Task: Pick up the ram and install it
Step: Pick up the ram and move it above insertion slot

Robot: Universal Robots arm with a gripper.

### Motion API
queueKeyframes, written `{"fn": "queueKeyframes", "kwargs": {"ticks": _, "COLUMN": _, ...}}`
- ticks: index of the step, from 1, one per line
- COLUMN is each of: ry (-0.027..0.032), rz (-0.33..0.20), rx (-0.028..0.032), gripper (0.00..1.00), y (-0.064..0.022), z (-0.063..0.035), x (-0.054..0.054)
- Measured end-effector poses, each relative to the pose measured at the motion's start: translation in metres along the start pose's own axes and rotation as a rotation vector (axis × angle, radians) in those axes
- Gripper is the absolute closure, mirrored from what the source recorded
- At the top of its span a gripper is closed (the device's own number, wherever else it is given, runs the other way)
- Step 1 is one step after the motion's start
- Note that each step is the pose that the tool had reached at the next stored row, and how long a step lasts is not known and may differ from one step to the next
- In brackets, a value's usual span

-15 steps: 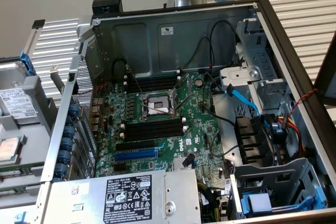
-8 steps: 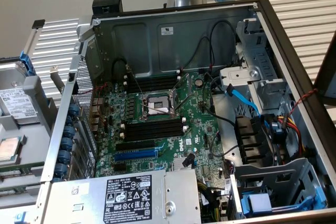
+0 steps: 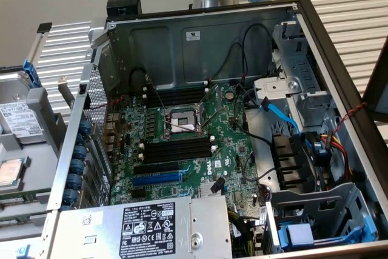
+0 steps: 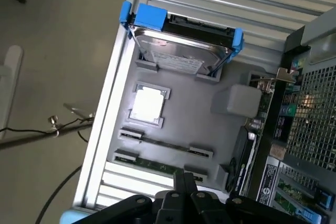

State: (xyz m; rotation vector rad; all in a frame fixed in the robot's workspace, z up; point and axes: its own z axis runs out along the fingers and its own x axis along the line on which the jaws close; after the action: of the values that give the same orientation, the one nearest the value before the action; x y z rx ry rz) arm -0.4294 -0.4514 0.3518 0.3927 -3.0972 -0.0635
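Now over the parts tray: fingers together, ram in its holder

1. We log the black fingers (image 4: 182, 182) closed against each other with no object clamped between them, hanging over one end of the moulded grey plastic parts tray (image 4: 210, 129).
2. We list the ram (image 4: 152, 164), a long, thin green circuit-board stick, standing on edge between two clips in that tray. It is just beside the fingertips; we cannot tell whether they touch it.
3. We note a silver hard drive in a blue plastic caddy (image 4: 178, 51) at the tray's other end, and a square silver processor chip (image 4: 148, 103) seated in a pocket between the drive and the ram.
4. We record, in the exterior view, the open grey metal computer case (image 3: 200, 40) holding a green motherboard (image 3: 233, 150), its long black empty memory slots (image 3: 176, 150), a blue expansion slot (image 3: 156, 179) and a silver power supply with a black label (image 3: 148, 228). The tray sits at the exterior view's left of the case.
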Motion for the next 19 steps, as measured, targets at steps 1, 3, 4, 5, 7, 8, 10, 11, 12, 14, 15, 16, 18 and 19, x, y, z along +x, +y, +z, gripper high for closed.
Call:
{"fn": "queueKeyframes", "kwargs": {"ticks": 1, "ry": 0.0004, "rz": -0.018, "rx": 0.0001, "gripper": 0.89, "y": -0.0001, "z": 0.0016, "x": 0.000}}
{"fn": "queueKeyframes", "kwargs": {"ticks": 3, "ry": 0.0021, "rz": -0.054, "rx": 0.0006, "gripper": 0.89, "y": -0.0002, "z": 0.0043, "x": 0.000}}
{"fn": "queueKeyframes", "kwargs": {"ticks": 4, "ry": 0.0028, "rz": -0.072, "rx": 0.0009, "gripper": 0.89, "y": -0.0003, "z": 0.0057, "x": 0.000}}
{"fn": "queueKeyframes", "kwargs": {"ticks": 5, "ry": 0.0039, "rz": -0.090, "rx": 0.0012, "gripper": 0.89, "y": -0.0003, "z": 0.0070, "x": 0.000}}
{"fn": "queueKeyframes", "kwargs": {"ticks": 7, "ry": 0.0052, "rz": -0.127, "rx": 0.0015, "gripper": 0.89, "y": -0.0004, "z": 0.0100, "x": 0.000}}
{"fn": "queueKeyframes", "kwargs": {"ticks": 8, "ry": 0.0058, "rz": -0.145, "rx": 0.0018, "gripper": 0.89, "y": -0.0005, "z": 0.0115, "x": 0.000}}
{"fn": "queueKeyframes", "kwargs": {"ticks": 10, "ry": 0.0075, "rz": -0.181, "rx": 0.0023, "gripper": 0.89, "y": -0.0007, "z": 0.0145, "x": 0.000}}
{"fn": "queueKeyframes", "kwargs": {"ticks": 11, "ry": 0.0085, "rz": -0.199, "rx": 0.0026, "gripper": 0.89, "y": -0.0007, "z": 0.0158, "x": 0.000}}
{"fn": "queueKeyframes", "kwargs": {"ticks": 12, "ry": 0.0091, "rz": -0.218, "rx": 0.0029, "gripper": 0.89, "y": -0.0008, "z": 0.0175, "x": 0.000}}
{"fn": "queueKeyframes", "kwargs": {"ticks": 14, "ry": 0.0106, "rz": -0.254, "rx": 0.0033, "gripper": 0.89, "y": -0.0008, "z": 0.0203, "x": 0.000}}
{"fn": "queueKeyframes", "kwargs": {"ticks": 15, "ry": 0.0114, "rz": -0.273, "rx": 0.0036, "gripper": 0.89, "y": -0.0009, "z": 0.0218, "x": 0.000}}
{"fn": "queueKeyframes", "kwargs": {"ticks": 16, "ry": 0.0122, "rz": -0.291, "rx": 0.0038, "gripper": 0.89, "y": -0.0010, "z": 0.0232, "x": 0.000}}
{"fn": "queueKeyframes", "kwargs": {"ticks": 18, "ry": 0.0138, "rz": -0.327, "rx": 0.0043, "gripper": 0.89, "y": -0.0012, "z": 0.0263, "x": 0.000}}
{"fn": "queueKeyframes", "kwargs": {"ticks": 19, "ry": 0.0146, "rz": -0.346, "rx": 0.0046, "gripper": 0.89, "y": -0.0012, "z": 0.0278, "x": 0.000}}
